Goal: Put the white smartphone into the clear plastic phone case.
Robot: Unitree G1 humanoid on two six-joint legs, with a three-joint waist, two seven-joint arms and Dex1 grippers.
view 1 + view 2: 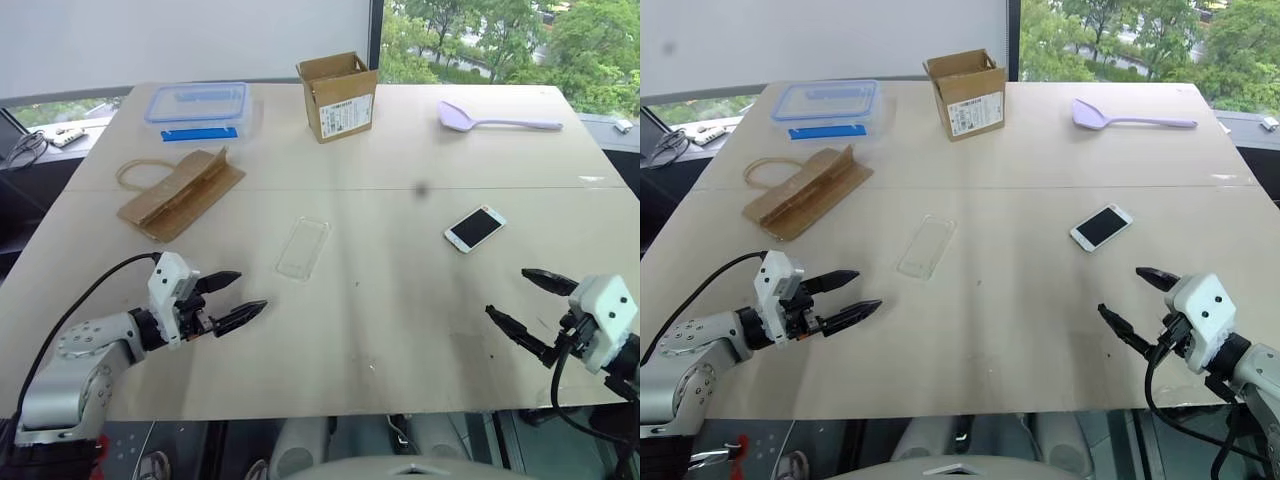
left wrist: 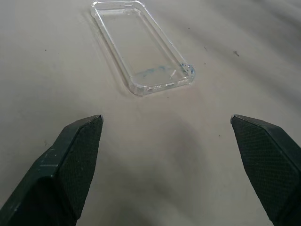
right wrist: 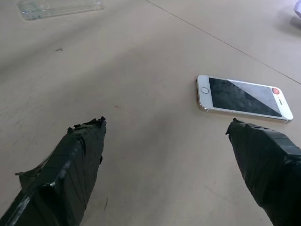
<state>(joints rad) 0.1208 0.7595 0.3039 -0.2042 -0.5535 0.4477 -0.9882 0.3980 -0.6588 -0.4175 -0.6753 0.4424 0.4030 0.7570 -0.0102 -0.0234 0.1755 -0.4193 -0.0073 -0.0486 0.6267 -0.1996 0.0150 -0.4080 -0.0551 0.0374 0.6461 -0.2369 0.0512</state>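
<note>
A pale wooden bench (image 1: 400, 330) stands before a window with green trees. The clear case (image 1: 303, 247) lies flat at mid-bench, the white phone (image 1: 474, 228) screen-up well to its right. Both the left hand (image 1: 230, 299) and right hand (image 1: 522, 301) hover released and empty near the front edge, bare surface between them. A cardboard box (image 1: 338, 95) sits toward the far edge.

White smartphone (image 3: 243, 100) lies beyond open right pincer (image 3: 167, 129).

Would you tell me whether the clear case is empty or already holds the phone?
Empty: the case lies bare, the phone apart on the table.
</note>
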